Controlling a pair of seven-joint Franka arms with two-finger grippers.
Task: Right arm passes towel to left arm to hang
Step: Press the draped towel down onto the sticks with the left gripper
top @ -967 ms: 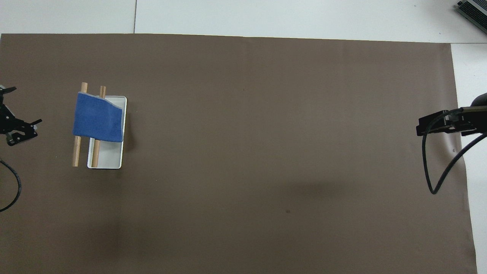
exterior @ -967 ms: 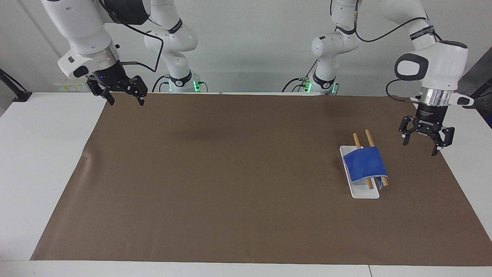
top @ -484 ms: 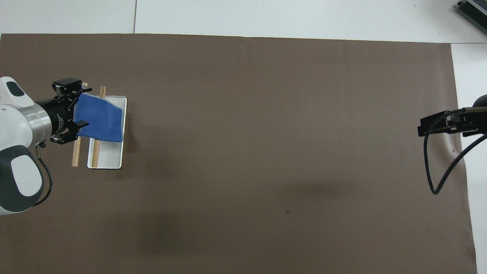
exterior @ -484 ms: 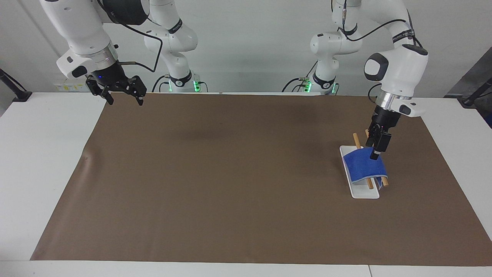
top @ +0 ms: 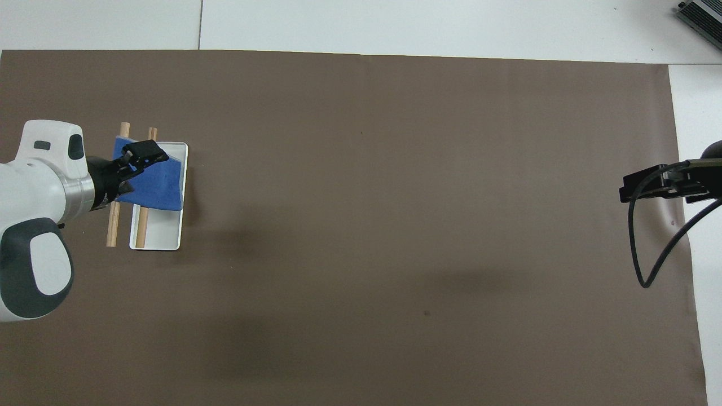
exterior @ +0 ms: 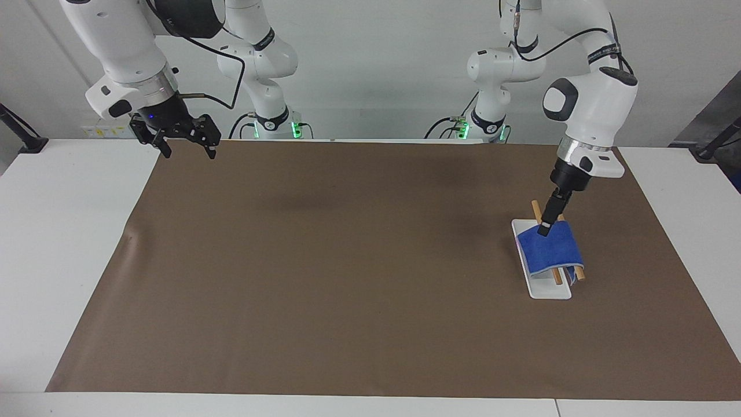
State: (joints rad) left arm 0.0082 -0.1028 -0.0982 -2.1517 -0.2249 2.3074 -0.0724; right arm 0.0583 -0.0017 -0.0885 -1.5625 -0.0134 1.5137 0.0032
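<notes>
The small bright-blue folded terry towel (exterior: pixel 549 250) covers the middle of the two light wooden rods (exterior: pixel 536 209) and part of the flat white rectangular tray (exterior: pixel 550 291) under them — how the rods are fixed to that tray cannot be told. In the overhead view the left gripper (top: pixel 144 155) hides a corner of the towel, and seen edge-on in the facing view its jaws show as one dark tip at the cloth, so touch cannot be judged. The right gripper (exterior: pixel 184 135) is only a dark shape and looping cable at the overhead view's edge — its arm is cut off there.
</notes>
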